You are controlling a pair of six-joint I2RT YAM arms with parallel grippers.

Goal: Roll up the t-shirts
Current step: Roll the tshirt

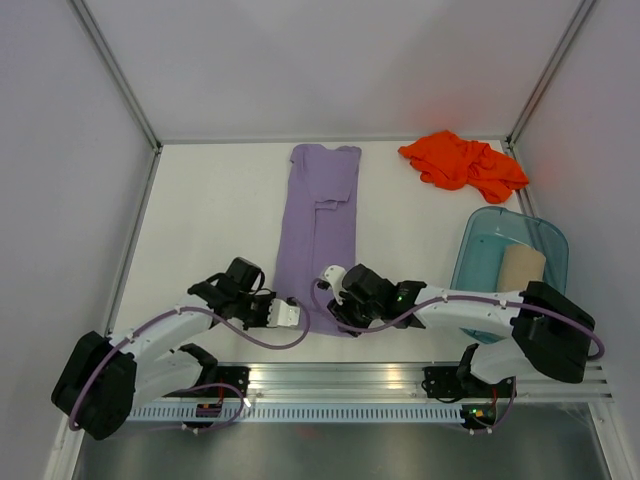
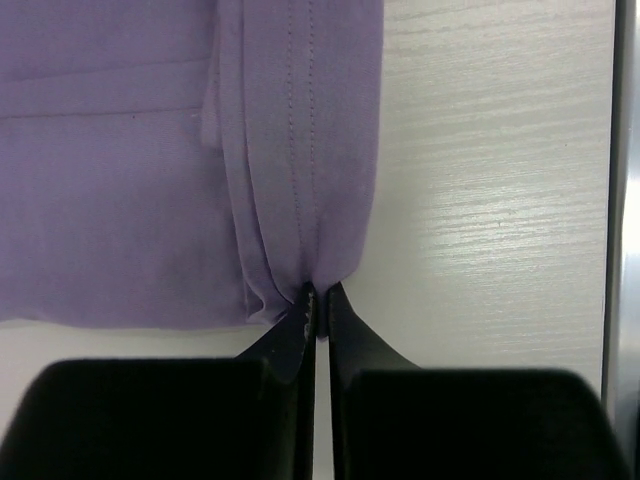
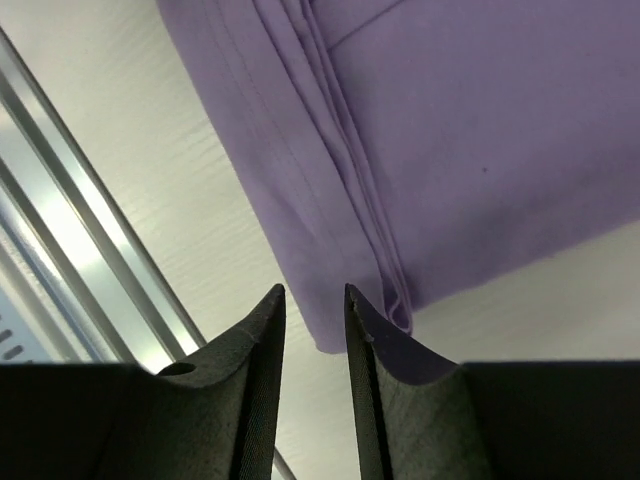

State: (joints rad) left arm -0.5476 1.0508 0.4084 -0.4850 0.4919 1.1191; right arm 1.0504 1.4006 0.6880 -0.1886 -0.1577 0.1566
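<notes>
Cloth t-shirts [image 1: 318, 235], three; tub [image 1: 490, 232], one.

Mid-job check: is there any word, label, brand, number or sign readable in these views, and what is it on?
None can be read.
The lavender t-shirt, orange-red t-shirt and tan t-shirt are plain, with no print or tag showing.
The teal tub shows no marking.
The small lights at the near rail are only dots, not characters.

Lavender t-shirt [image 1: 318, 235] flat (orange t-shirt [image 1: 462, 162] crumpled)
</notes>
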